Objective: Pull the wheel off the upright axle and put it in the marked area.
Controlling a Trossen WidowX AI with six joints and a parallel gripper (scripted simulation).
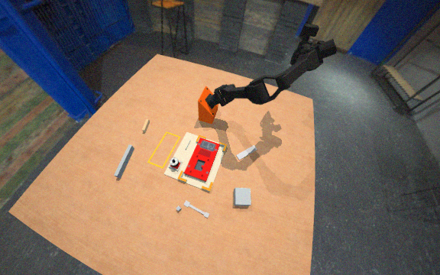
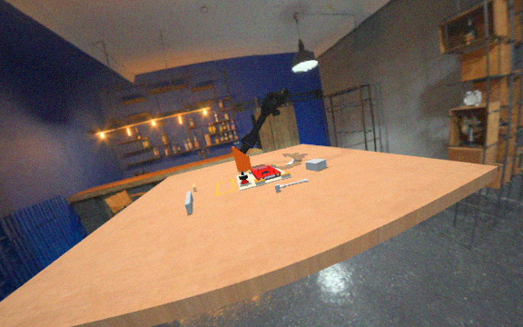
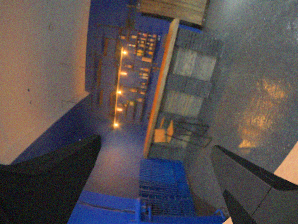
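The small black-and-white wheel (image 1: 174,162) (image 2: 243,177) sits low over a small red base on the cream board's near left corner. The axle is too small to make out clearly. The marked area is a yellow outline (image 1: 157,147) (image 2: 217,189) on the table, left of the board, with nothing inside it. My gripper (image 3: 157,146) is open and empty, its two dark fingers wide apart in the wrist view. The arm is raised far from the wheel, up and to the right in the top view. The wrist view shows neither wheel nor marked area.
A red plate (image 1: 211,158) (image 2: 266,172) lies on the cream board (image 1: 173,173). A long grey bar (image 1: 124,160) (image 2: 189,203) and a small tan block (image 1: 145,126) lie left. A grey block (image 1: 242,196) (image 2: 316,164) and a dumbbell-shaped piece (image 1: 197,209) lie nearer.
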